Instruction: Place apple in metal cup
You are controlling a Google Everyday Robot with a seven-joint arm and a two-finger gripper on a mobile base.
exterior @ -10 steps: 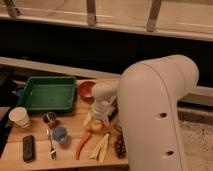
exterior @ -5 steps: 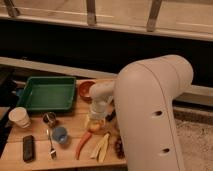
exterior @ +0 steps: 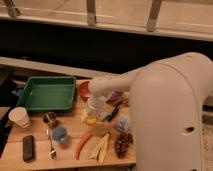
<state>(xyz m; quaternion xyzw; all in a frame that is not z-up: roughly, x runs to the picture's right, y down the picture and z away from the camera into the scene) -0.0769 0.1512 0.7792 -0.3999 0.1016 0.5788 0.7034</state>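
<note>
The apple (exterior: 91,120) is a small yellow-orange fruit above the middle of the wooden table, held in my gripper (exterior: 93,113). The gripper holds it from above and hides its top. The metal cup (exterior: 49,119) is a short silver cylinder standing to the left of the apple, about a hand's width away, just in front of the green tray. My white arm (exterior: 165,110) fills the right side of the view and hides that part of the table.
A green tray (exterior: 30,102) lies at the back left, an orange bowl (exterior: 83,89) beside it. A white paper cup (exterior: 19,117), blue cup (exterior: 60,135), black remote (exterior: 28,147), spoon (exterior: 51,146), red pepper (exterior: 82,145), banana (exterior: 101,146) and grapes (exterior: 122,144) crowd the front.
My gripper has risen with the apple and shifted a little to the left, while my upper arm has swung to the right. The cups and the other things have not moved.
</note>
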